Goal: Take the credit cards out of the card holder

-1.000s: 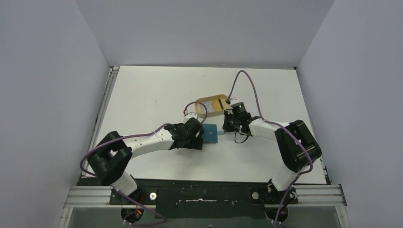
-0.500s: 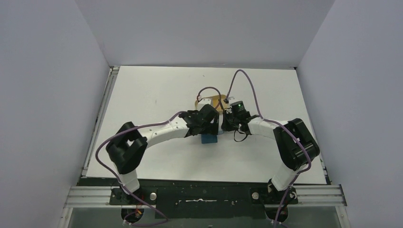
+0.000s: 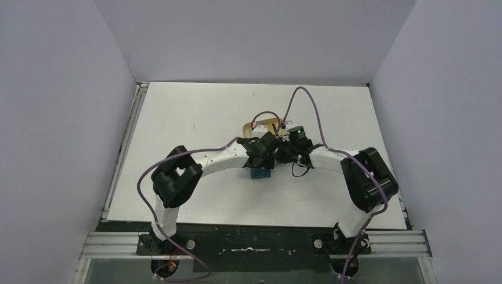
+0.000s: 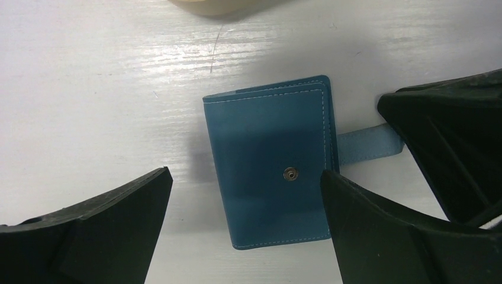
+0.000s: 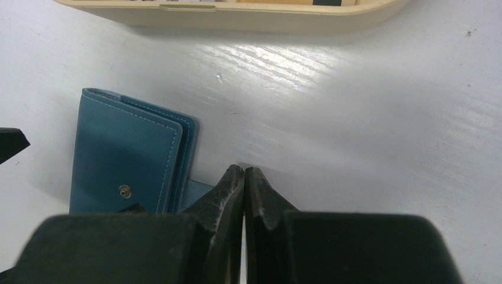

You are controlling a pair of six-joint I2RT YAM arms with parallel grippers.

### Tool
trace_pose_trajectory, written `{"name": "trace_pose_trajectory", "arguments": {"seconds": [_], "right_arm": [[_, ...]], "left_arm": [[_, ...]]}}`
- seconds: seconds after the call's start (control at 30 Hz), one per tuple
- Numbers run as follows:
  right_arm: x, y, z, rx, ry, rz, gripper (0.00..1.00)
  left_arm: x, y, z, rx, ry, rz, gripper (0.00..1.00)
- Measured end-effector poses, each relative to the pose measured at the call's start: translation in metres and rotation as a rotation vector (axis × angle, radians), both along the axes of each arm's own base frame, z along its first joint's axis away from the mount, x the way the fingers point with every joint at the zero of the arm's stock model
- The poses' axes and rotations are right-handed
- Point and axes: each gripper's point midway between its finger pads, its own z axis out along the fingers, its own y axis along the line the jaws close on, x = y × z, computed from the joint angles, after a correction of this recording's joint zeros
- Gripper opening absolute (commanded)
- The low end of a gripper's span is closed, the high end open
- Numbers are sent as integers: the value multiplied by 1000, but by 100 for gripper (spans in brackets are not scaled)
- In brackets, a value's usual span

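The teal-blue card holder [image 4: 269,165] lies folded shut on the white table, snap stud up, its paler tab [image 4: 370,145] sticking out to the right. My left gripper [image 4: 244,173] hangs open above it, one finger on each side, not touching. My right gripper [image 5: 244,170] is shut, its tips down at the end of the tab [image 5: 195,190], beside the card holder [image 5: 127,160]. In the top view the two grippers [image 3: 263,155] [image 3: 284,155] meet over the card holder [image 3: 260,173]. No credit cards show in the holder. A gold and dark sliver shows above the tray rim.
A tan oval tray [image 5: 237,18] stands on the table just beyond the card holder; it also shows in the top view [image 3: 260,125] and the left wrist view [image 4: 219,5]. Purple cables loop over both arms. Grey walls enclose the table.
My left arm has swung right and forward, bringing its open gripper over the card holder. The right gripper has stayed shut in the same place.
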Motion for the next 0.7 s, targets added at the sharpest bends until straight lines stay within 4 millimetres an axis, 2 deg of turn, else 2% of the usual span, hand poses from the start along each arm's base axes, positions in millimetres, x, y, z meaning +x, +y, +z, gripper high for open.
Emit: {"name": "trace_pose_trajectory", "arguments": {"seconds": [0.2,0.5,0.7], "right_arm": [[0,1,0,16,-2,-5,0],[1,0,0,20,-1,-11,0],[2,0,0,20,-1,-11,0]], "left_arm": [[-2,-1,-10,-3,24,20,97],[-6,-18,-13,-97,53,27,97],[-8,-18,-19,-98,63,39,97]]}}
